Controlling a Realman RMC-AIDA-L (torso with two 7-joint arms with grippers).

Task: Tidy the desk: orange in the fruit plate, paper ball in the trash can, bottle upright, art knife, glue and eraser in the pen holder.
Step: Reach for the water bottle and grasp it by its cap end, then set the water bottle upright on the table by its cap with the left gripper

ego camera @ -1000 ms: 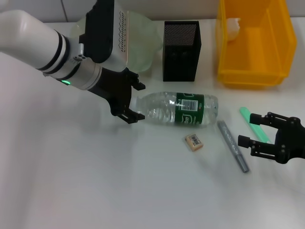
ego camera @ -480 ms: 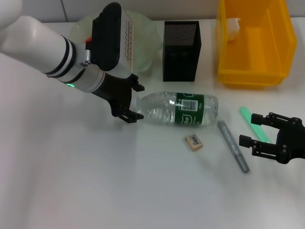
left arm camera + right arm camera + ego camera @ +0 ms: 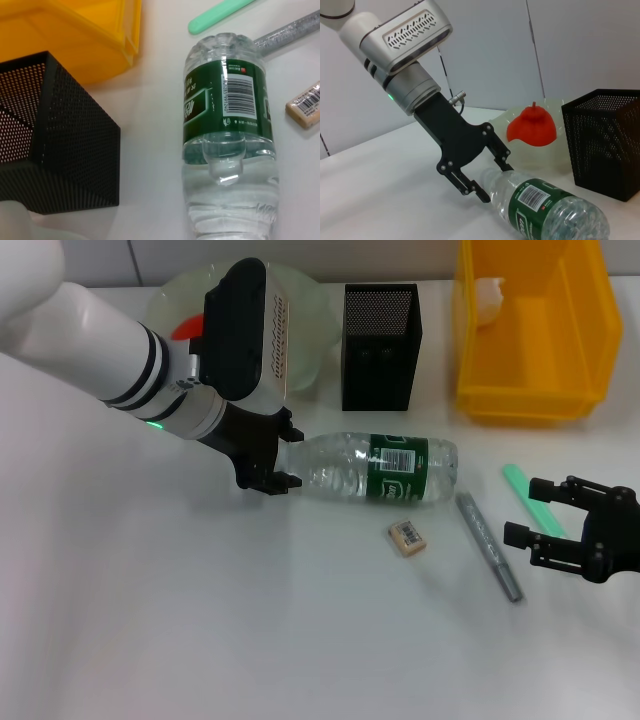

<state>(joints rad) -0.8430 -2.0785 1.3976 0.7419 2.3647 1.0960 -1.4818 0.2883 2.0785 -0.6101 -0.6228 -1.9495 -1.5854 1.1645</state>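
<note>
The left gripper [image 3: 283, 460] sits at the neck end of the bottle [image 3: 375, 469], its fingers spread to either side of the cap end and not yet closed on it, as the right wrist view shows. The bottle lies on its side on the table [image 3: 200, 620], base toward the robot's right, just in front of the black mesh pen holder [image 3: 381, 345]. The right gripper [image 3: 548, 522] hangs a little above the table at the robot's right, fingers apart and empty, just beside the green art knife [image 3: 530, 499].

Judging by how things lie, two jobs look done: the orange [image 3: 532, 128] sits in the pale fruit plate [image 3: 310, 315] behind the left arm, and a white paper ball [image 3: 488, 297] lies in the yellow bin [image 3: 530, 330] that serves as trash can. Standing the bottle up is the step in hand. Three items remain on the table: the eraser [image 3: 407, 537] just in front of the bottle, the grey glue stick [image 3: 489, 545] to its right, and the art knife.

Count: one bottle, one orange, one paper ball, one eraser, one glue stick, one art knife, one pen holder, one bin, one plate.
</note>
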